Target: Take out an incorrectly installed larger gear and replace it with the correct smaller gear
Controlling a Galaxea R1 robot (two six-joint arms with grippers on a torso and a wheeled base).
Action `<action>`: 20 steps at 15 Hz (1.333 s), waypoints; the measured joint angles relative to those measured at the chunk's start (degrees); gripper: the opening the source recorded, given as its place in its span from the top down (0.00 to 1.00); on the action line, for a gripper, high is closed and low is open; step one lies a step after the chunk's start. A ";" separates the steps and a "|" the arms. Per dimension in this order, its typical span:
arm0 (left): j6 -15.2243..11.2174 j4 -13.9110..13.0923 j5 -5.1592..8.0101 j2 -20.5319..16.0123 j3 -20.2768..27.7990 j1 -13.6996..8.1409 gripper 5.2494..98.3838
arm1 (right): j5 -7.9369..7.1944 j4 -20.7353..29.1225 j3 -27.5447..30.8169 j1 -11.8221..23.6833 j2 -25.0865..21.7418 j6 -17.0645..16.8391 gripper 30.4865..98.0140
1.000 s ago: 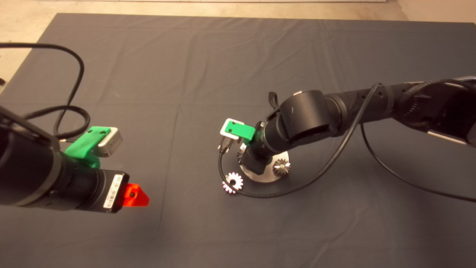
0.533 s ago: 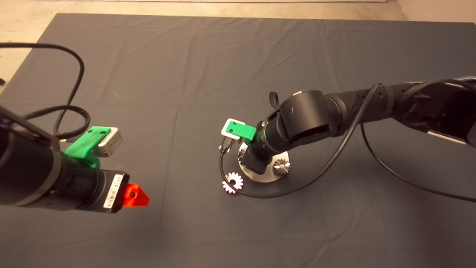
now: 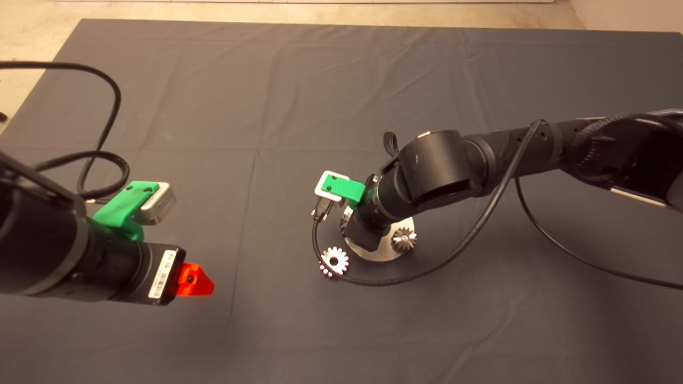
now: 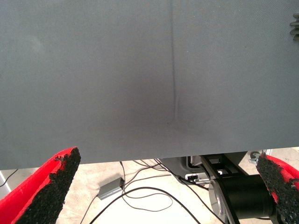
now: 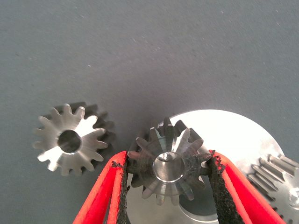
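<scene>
You are seating the smaller gear [image 5: 169,164] onto the round silver base plate [image 3: 387,252], so keep the right gripper [image 5: 168,186] upright over the post and lower slowly until the gear is sitting flat; a pale pin is already showing in its bore. Watch that its teeth are staying clear of the neighbouring gear [image 5: 280,179] at the plate's edge rather than riding on top, and release only once it is resting level.

The red fingers [image 5: 100,196] are opened only as wide as the gear, their black pads pinching its toothed rim on both sides. The larger gear [image 3: 334,261] is lying flat on the dark mat [image 3: 267,106], just to the near left of the plate, clear of the fingers.

Your left gripper [image 4: 163,186] is idling above the mat at the near left, fingers spread wide and gripping nothing.
</scene>
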 measured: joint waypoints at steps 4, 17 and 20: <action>0.00 -0.06 0.00 0.00 0.01 0.00 0.01 | -0.02 -0.01 0.00 -0.68 0.06 0.00 0.88; 0.00 -0.11 0.00 0.00 0.00 0.00 0.01 | 0.68 -0.21 0.02 -0.84 -0.74 -0.80 0.88; 0.02 -0.11 0.00 0.00 0.00 0.00 0.01 | 0.66 -0.21 0.02 -0.82 -0.77 -0.88 0.88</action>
